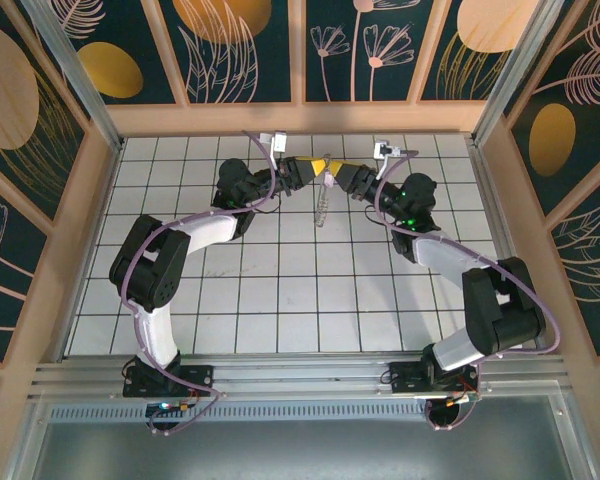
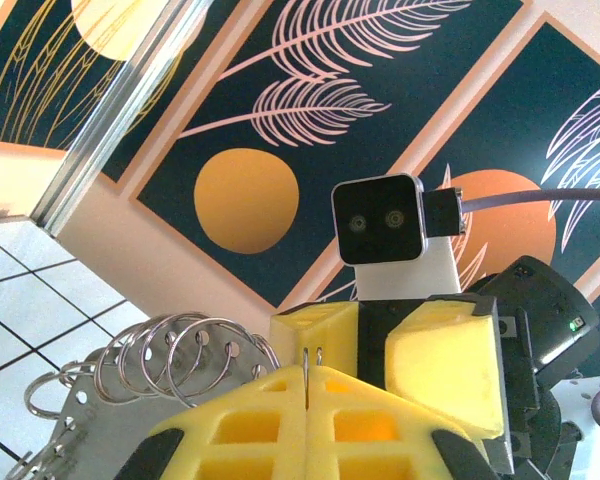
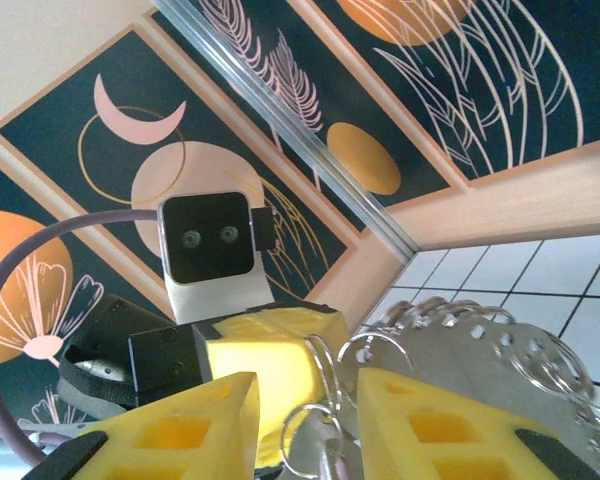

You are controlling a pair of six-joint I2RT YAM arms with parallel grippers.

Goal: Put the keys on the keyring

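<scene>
Your left gripper (image 2: 308, 390) clamps its jaws on the keyring (image 2: 306, 360), steadying it aloft for threading; right gripper (image 3: 308, 390) jaws stand narrowly apart, grip undeterminable.

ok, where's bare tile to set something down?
Free: near-centre tiled table between left arm and right arm; also the far-left corner against the wooden frame. Crowded: far centre, where left gripper, pinching a thin wire ring, and right gripper meet around the ringed metal plate.

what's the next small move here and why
Probably ease the right end effector shut on the ring loops in its gap: its fingers stand apart around them, while the left end effector is pinched shut on a thin wire ring.
</scene>
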